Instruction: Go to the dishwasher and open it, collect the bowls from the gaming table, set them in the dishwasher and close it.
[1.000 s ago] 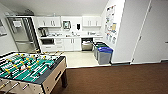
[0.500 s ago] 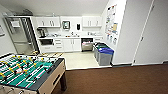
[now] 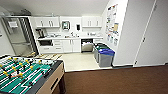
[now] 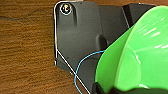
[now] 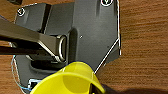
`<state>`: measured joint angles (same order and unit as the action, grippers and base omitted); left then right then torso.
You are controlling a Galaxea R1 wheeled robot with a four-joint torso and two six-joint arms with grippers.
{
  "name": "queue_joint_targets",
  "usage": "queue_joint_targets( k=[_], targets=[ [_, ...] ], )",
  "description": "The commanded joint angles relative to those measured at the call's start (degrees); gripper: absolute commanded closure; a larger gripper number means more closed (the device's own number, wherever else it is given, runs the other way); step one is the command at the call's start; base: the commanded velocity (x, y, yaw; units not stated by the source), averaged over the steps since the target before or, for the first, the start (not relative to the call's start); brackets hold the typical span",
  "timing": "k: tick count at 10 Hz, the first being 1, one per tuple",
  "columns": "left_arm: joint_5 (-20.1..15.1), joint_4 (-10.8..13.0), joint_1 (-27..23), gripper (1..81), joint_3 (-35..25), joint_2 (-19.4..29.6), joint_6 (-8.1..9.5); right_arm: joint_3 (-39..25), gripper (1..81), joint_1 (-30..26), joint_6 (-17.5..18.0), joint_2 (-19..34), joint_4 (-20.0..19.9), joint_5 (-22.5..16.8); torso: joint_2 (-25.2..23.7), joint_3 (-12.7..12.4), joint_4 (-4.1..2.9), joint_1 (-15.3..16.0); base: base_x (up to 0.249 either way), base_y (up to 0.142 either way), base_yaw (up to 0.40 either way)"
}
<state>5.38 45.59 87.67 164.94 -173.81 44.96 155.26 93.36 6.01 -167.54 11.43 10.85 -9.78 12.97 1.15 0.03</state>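
Camera view is shifting, kitchen sliding nearer: robot is approaching dishwasher [image 3: 87,46], far centre. Green bowl [image 4: 135,60] at left wrist, yellow bowl [image 5: 67,80] at right; fingers' state: cannot tell.

Steel-fronted dishwasher [image 3: 87,46], seemingly open, under the far counter

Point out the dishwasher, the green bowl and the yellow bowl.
dishwasher [image 3: 87,46]: head view, on its steel front under the counter.
green bowl [image 4: 140,55]: left wrist view, on its inner wall.
yellow bowl [image 5: 71,83]: right wrist view, on its inside near the rim.
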Motion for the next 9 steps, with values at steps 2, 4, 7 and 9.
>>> queue_joint_targets(
  k=[2,4,7,9],
  targets=[
    [-2.39,-0.24,-2.28,81.1,0.21,0.3,-0.13,0.3,81.1,-1.63,-0.21,0.69,0.52,-2.76,0.02,0.0,0.0,0.0,0.167,0.0,0.0],
    [-2.39,-0.33,-2.28,81.1,0.21,0.3,-0.13,0.3,81.1,-1.63,-0.21,0.6,0.52,-2.85,0.02,0.0,0.0,0.05,0.163,0.0,0.0],
    [-2.39,-0.33,-2.28,81.1,0.21,0.22,-0.13,0.3,81.1,-1.9,-0.21,0.6,0.52,-2.85,0.0,0.0,0.0,-0.03,0.158,0.0,0.0],
    [-2.39,-0.33,-2.28,81.1,0.21,0.13,-0.13,0.3,81.1,-1.98,-0.21,0.51,0.52,-2.85,0.02,0.0,0.0,0.0,0.157,0.0,0.0]
  ],
)
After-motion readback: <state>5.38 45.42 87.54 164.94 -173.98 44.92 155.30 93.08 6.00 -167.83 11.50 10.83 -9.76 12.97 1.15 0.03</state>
